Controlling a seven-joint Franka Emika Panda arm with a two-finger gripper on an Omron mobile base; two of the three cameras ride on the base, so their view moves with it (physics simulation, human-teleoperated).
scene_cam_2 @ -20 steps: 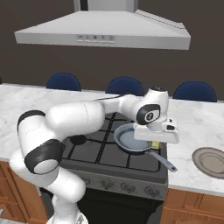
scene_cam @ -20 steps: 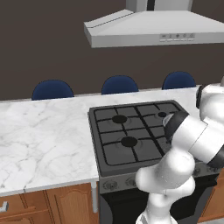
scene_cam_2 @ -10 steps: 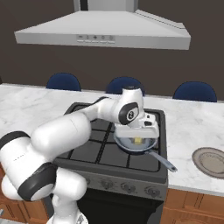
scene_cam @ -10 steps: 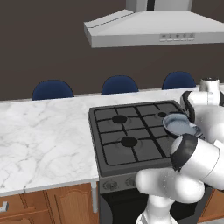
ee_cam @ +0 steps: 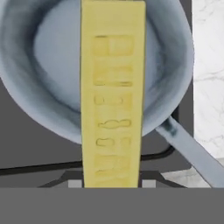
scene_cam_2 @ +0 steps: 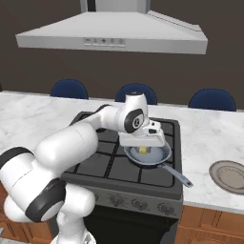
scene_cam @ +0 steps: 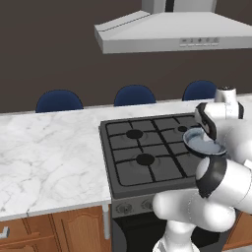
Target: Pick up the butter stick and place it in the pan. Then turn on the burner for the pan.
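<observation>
The butter stick (ee_cam: 113, 94), a pale-yellow block, runs straight up the middle of the hand view, and my gripper (ee_cam: 112, 183) is shut on its near end. Behind it lies the round grey-blue pan (ee_cam: 48, 65), its thin handle (ee_cam: 188, 151) running off to the lower right. From the right base view, my gripper (scene_cam_2: 143, 144) hangs low over the pan (scene_cam_2: 162, 156) on the stove's front right burner, with the butter stick (scene_cam_2: 144, 151) inside the pan's rim. Whether the stick touches the pan's floor I cannot tell. The left base view shows the pan (scene_cam: 199, 143) partly behind my arm.
The black gas stove (scene_cam_2: 95, 164) has a row of knobs (scene_cam_2: 138, 204) along its front. A brown plate (scene_cam_2: 231, 175) lies on the marble counter to the right. Blue chair backs (scene_cam_2: 69, 89) stand behind the counter, and a range hood (scene_cam_2: 114, 35) hangs overhead.
My hand has carried the butter stick leftward from beside the pan to over its middle. My arm has swung round with it.
</observation>
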